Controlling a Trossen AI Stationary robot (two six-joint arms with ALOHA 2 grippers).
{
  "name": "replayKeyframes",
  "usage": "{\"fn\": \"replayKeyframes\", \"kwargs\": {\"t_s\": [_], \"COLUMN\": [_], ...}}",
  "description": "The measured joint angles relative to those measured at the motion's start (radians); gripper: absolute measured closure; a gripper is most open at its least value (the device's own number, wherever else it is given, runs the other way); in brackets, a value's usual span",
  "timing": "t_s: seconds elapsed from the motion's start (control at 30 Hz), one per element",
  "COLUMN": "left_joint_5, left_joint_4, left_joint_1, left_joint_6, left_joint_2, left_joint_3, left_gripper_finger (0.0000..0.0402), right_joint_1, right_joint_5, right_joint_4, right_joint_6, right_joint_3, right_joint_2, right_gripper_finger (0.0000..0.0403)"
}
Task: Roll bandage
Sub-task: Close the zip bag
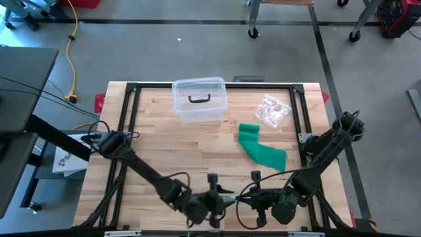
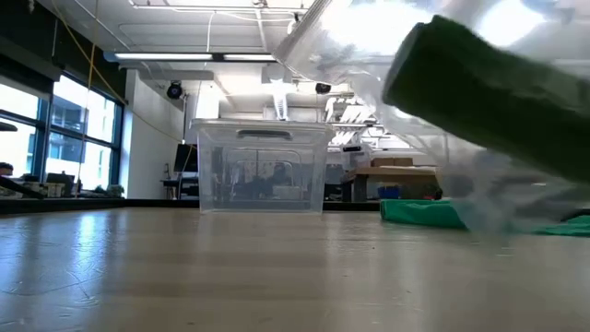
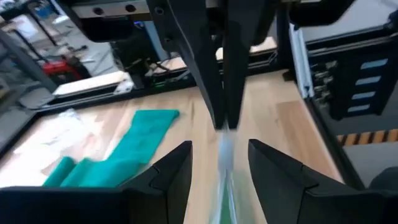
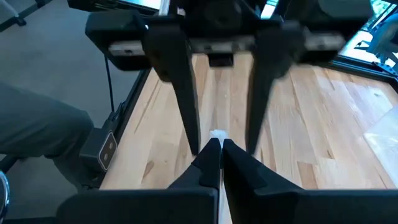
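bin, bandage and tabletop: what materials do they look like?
Bin: clear, glossy plastic by the look; the wood shows through it, and it has a dark handle on top.
Bandage: green, matte, soft fabric, probably; it lies in limp folds.
Tabletop: light wood in glued strips, butcher-block style, with visible grain and a smooth, faint sheen in the low view.

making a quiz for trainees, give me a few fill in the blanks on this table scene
1. The clear bin stands at the table's far edge and is ____ inside.
2. The bandage lying on the table is ____ in colour.
3. The right gripper has its fingers ____ on a thin pale strip.
4. The left gripper faces it with fingers ____.

Missing words: empty; green; shut; open
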Motion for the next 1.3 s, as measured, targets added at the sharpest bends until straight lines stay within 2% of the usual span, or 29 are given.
{"fn": "replayKeyframes", "kwargs": {"t_s": [0.1, 0.17, 0.63, 1.3], "left_joint_5": [0.061, 0.065, 0.057, 0.046], "left_joint_4": [0.05, 0.068, 0.033, -0.272], "left_joint_1": [0.019, 0.02, 0.012, -0.038], "left_joint_6": [0.017, 0.043, 0.048, -0.225], "left_joint_2": [0.011, 0.013, 0.013, 0.011], "left_joint_3": [0.0, 0.0, 0.001, 0.002], "left_gripper_finger": [0.0251, 0.026, 0.038, 0.0372], "right_joint_1": [0.0, 0.0, 0.0, 0.001], "right_joint_5": [-0.002, -0.002, -0.009, 0.0], "right_joint_4": [0.0, 0.0, -0.003, -0.035], "right_joint_6": [-0.003, -0.002, 0.0, 0.017], "right_joint_3": [0.0, 0.0, 0.0, 0.0], "right_joint_2": [0.0, 0.0, 0.001, 0.003], "right_gripper_finger": [0.0403, 0.0403, 0.0403, 0.0403]}}
